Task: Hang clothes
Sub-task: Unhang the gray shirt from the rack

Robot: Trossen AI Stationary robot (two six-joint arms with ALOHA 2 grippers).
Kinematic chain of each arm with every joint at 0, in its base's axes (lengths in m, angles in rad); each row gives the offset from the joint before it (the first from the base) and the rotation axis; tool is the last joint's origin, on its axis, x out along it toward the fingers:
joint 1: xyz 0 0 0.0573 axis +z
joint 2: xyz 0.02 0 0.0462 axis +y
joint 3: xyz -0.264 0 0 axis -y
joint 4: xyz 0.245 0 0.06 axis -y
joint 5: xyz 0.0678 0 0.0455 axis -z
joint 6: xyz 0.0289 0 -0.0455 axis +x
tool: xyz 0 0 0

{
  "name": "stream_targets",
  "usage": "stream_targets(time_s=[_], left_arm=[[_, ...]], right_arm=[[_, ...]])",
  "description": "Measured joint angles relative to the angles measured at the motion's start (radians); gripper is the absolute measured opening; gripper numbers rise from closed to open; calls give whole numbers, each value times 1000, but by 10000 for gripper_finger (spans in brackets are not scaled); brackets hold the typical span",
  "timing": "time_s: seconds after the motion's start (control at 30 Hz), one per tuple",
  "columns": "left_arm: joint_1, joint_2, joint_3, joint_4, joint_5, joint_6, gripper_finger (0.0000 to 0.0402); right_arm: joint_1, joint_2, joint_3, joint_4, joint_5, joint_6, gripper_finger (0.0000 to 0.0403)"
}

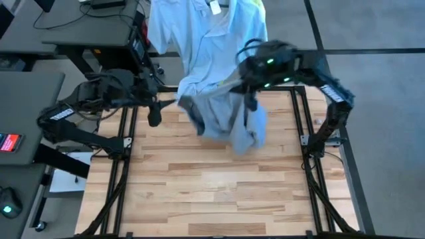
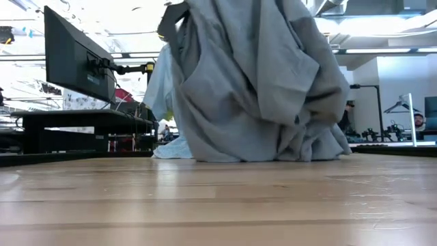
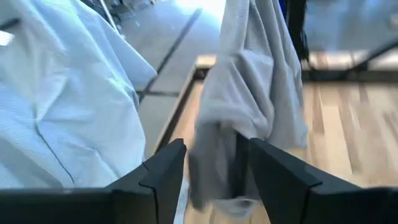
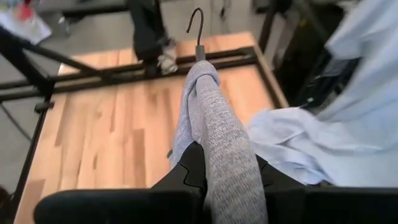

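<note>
Near the tabletop's point(image 1: 219, 192) far edge, grey T-shirt point(image 1: 226, 109) draped over a hanger point(image 4: 196, 28), hem bunched on the wood. Right claw point(image 4: 217, 177) pinching the grey T-shirt at its top, holding it up. Left claw point(image 3: 211, 180) spread, fingers either side of the shirt's hanging edge, gripping nothing. Pale blue collared shirt point(image 1: 192, 33) beyond the far edge, apparently hung already. Grey shirt on its hanger but still to be hung.

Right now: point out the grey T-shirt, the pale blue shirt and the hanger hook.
grey T-shirt point(image 2: 259, 89): low view, on its draped front folds.
pale blue shirt point(image 1: 192, 40): high view, on the body panel.
hanger hook point(image 4: 196, 23): right wrist view, on the curved wire.
</note>
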Motion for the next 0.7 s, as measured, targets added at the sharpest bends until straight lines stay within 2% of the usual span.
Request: stream_targets(time_s=[0.23, 0.5, 0.7], left_arm=[[15, 59, -11, -193, 30, 14, 171], [21, 148, -36, -156, 30, 105, 172], [20, 221, -37, -152, 27, 98, 171]], right_arm=[[24, 42, 0, 9, 0, -1, 22], [28, 42, 0, 52, -2, 6, 19], [38, 42, 0, 54, -4, 7, 19]])
